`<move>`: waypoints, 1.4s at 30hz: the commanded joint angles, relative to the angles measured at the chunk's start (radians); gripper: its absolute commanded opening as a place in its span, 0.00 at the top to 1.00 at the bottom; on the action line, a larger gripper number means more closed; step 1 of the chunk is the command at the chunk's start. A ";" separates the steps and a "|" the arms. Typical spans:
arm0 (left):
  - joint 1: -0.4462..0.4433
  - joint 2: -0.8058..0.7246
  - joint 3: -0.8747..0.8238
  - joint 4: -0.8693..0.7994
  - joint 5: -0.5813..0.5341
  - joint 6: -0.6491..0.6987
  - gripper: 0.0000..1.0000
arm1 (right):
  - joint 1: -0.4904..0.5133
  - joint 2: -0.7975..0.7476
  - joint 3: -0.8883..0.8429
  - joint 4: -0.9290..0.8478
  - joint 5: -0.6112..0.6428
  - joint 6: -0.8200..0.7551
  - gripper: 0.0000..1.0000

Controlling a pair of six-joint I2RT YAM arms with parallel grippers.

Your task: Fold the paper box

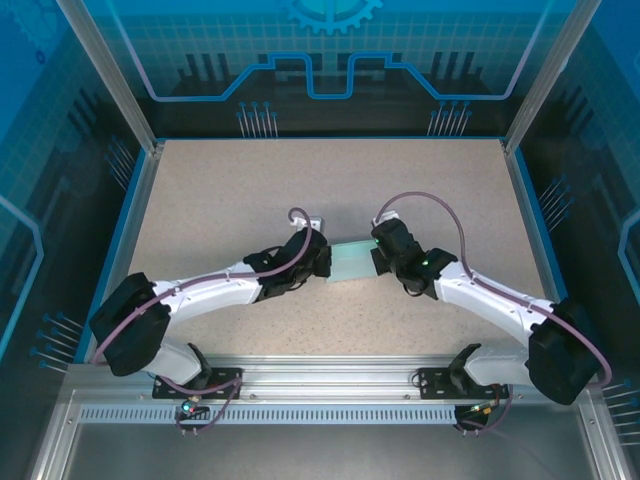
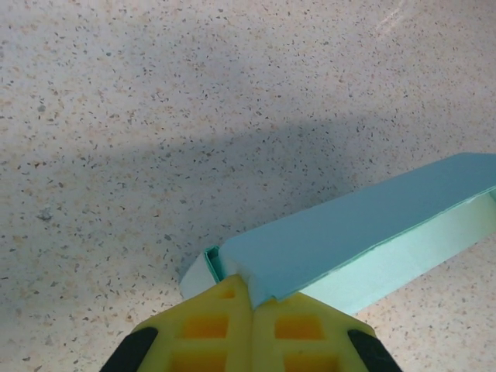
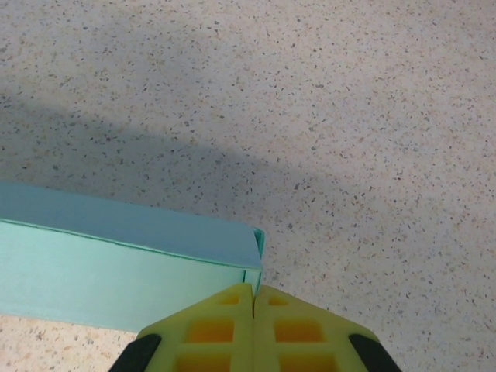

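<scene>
The paper box (image 1: pixel 352 262) is a pale light-blue, flat rectangular box held up off the speckled table between my two grippers. My left gripper (image 1: pixel 326 262) is at its left end. In the left wrist view the yellow fingers (image 2: pixel 209 318) are pressed together and my left gripper (image 2: pixel 253 290) pinches the near corner of the paper box (image 2: pixel 349 232). My right gripper (image 1: pixel 377 257) is at the right end. In the right wrist view my right gripper (image 3: pixel 253 287) is shut, with the thin end wall of the paper box (image 3: pixel 116 232) running into the seam between its tips.
The speckled beige table (image 1: pixel 250 190) is bounded by a blue-edged frame and aluminium posts (image 1: pixel 110 70). The arm bases sit on the metal rail (image 1: pixel 320 385) at the near edge. Purple cables (image 1: pixel 440 205) loop above both arms.
</scene>
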 commanded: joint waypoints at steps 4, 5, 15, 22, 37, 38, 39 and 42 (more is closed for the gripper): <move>-0.055 0.043 -0.065 0.020 -0.015 0.117 1.00 | 0.027 -0.070 0.028 -0.089 -0.116 -0.050 0.89; -0.064 0.045 -0.067 0.029 -0.026 0.126 1.00 | 0.026 -0.077 0.045 -0.112 -0.125 -0.053 0.85; -0.105 0.054 -0.066 0.035 -0.091 0.173 1.00 | -0.051 -0.122 0.157 -0.209 -0.233 -0.050 0.63; -0.112 0.057 -0.041 0.013 -0.106 0.190 1.00 | -0.135 -0.089 0.172 -0.209 -0.373 -0.044 0.54; -0.132 0.066 -0.018 -0.005 -0.133 0.206 1.00 | -0.227 -0.118 -0.038 -0.200 -0.466 0.057 0.53; -0.133 0.066 -0.018 -0.005 -0.133 0.206 1.00 | -0.227 -0.127 -0.056 -0.197 -0.466 0.066 0.53; -0.133 0.066 -0.018 -0.007 -0.131 0.206 1.00 | -0.227 -0.134 -0.070 -0.193 -0.469 0.074 0.53; -0.134 0.065 -0.016 -0.009 -0.125 0.204 1.00 | -0.217 -0.152 -0.111 -0.191 -0.465 0.103 0.54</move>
